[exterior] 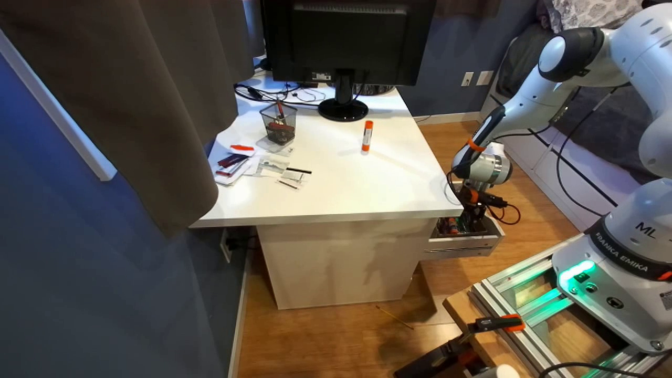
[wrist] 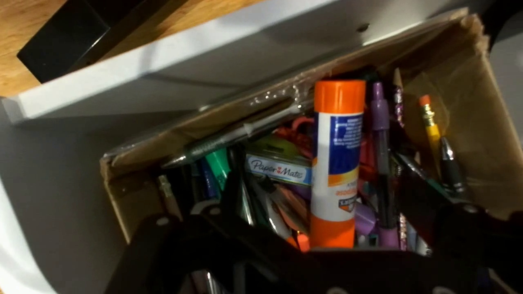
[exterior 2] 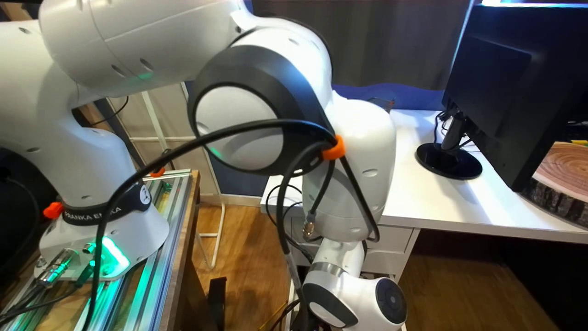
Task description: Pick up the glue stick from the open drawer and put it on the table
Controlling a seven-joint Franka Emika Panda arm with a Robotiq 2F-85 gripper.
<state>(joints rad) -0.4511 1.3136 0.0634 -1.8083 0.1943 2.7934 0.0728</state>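
Note:
The orange-and-white glue stick [wrist: 337,163] with a blue label lies on top of pens in a cardboard box inside the open drawer [wrist: 245,53]. The drawer also shows in an exterior view [exterior: 464,245] below the table's corner. My gripper [wrist: 320,175] is open in the wrist view, its dark fingers on either side of the stick with gaps to both. The stick's lower end meets the dark gripper body in view. In an exterior view the gripper [exterior: 474,216] points down into the drawer. The white table [exterior: 341,191] holds a second, similar stick [exterior: 367,136], standing upright.
A monitor [exterior: 344,47], a mesh pen cup [exterior: 280,126] and papers with cards [exterior: 236,165] stand or lie on the table. The box's cardboard wall [wrist: 486,122] and the table edge are close to the arm. A wood slab [exterior 2: 567,174] lies behind the monitor.

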